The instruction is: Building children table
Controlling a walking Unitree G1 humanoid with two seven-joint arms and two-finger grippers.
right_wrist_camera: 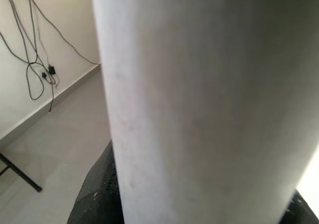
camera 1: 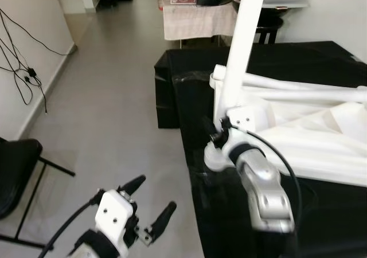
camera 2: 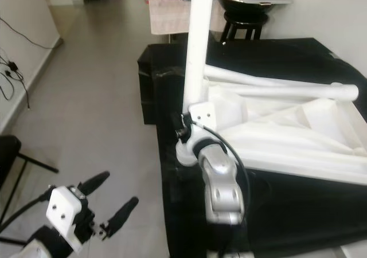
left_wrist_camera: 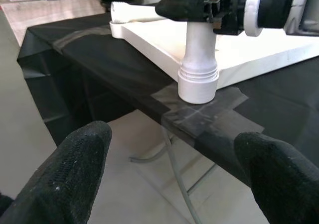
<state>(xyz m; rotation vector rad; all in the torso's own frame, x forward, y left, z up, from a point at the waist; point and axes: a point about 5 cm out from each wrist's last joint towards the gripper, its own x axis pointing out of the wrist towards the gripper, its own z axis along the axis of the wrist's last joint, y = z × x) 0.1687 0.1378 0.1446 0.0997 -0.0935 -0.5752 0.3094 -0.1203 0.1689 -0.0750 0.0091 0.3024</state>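
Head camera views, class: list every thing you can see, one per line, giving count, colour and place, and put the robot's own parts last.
upright table leg: one, white, standing at the near corner of the tabletop.
tabletop: one, white, lying on the black-covered surface.
loose table legs: two, white, lying across the tabletop.
black cover: one, black, draped over the work surface.
cables: several, black, hanging on the left wall.
chair: one, black, on the floor at left.
stool: one, black, beyond the work surface.
right gripper: one, fingers shut on the upright table leg.
left gripper: one, fingers open, above the floor.
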